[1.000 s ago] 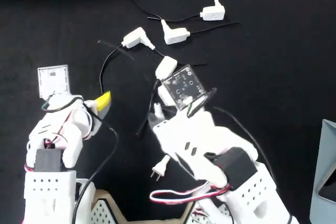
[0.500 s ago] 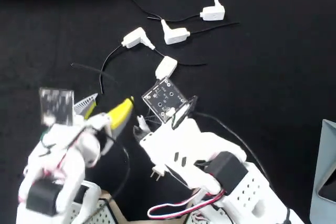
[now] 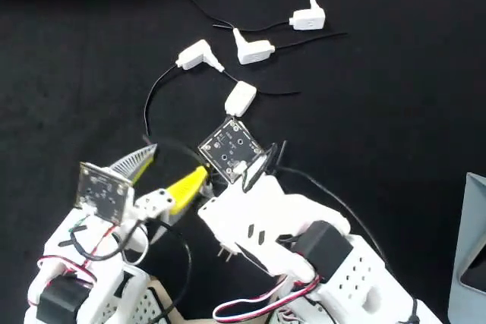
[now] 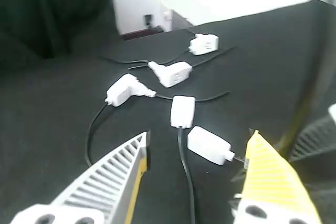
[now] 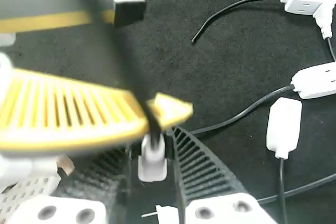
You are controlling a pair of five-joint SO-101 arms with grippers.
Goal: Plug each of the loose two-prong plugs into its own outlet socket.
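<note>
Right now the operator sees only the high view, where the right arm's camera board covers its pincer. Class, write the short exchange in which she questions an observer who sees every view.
Operator: Is the right pincer holding anything?
Observer: Yes. The right wrist view shows it shut on a white plug body.
Operator: What lies ahead of the left pincer?
Observer: In the left wrist view a loose outlet socket lies on the black cloth just ahead, with its cord end pointing toward the yellow finger.
</note>
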